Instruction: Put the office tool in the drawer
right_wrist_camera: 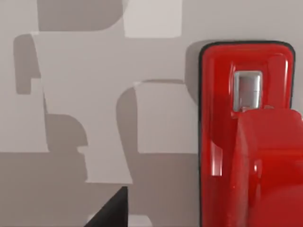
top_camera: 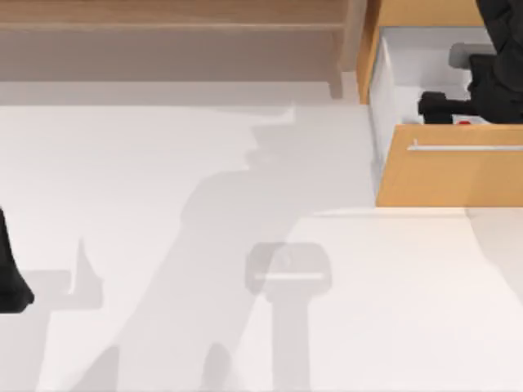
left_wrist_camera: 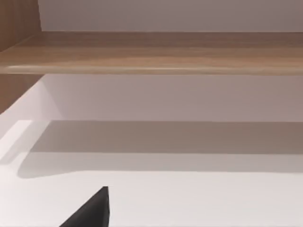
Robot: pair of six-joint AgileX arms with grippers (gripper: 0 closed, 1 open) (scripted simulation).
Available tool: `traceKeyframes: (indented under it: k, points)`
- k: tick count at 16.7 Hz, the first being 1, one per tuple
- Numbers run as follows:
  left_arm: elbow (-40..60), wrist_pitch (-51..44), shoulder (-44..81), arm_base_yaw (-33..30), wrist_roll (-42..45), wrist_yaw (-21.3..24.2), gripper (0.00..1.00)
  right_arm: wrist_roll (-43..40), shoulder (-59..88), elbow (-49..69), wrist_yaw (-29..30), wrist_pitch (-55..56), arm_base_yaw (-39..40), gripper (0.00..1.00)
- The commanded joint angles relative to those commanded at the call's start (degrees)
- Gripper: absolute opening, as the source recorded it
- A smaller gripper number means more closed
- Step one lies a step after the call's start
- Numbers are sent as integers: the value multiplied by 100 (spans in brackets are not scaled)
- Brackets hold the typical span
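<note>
Right pincer (top_camera: pixel 437 106) over open drawer (top_camera: pixel 458 175) | grip state unclear | red stapler (right_wrist_camera: pixel 246 142) beneath | release low, then lift straight up.

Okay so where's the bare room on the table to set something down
The white table is bare from the wooden shelf to the near edge, left of the drawer. Inside the drawer it is crowded: the right gripper and the red office tool.

Drawer (top_camera: pixel 448 167) at upper right of top view, pulled open. Office tool (top_camera: pixel 464 122) lies inside it, just behind the front panel. Shelf (top_camera: pixel 172 33) spans upper left. Left arm parked at left edge.
</note>
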Motion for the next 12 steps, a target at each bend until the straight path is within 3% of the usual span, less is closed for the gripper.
traceKeyframes:
  k: [8, 12]
  points:
    - [0, 0, 0, 0, 0, 0, 100, -13, -35, -9, -3, 46, 16, 100]
    - [0, 0, 0, 0, 0, 0, 100, -253, -546, -237, -42, 755, 25, 100]
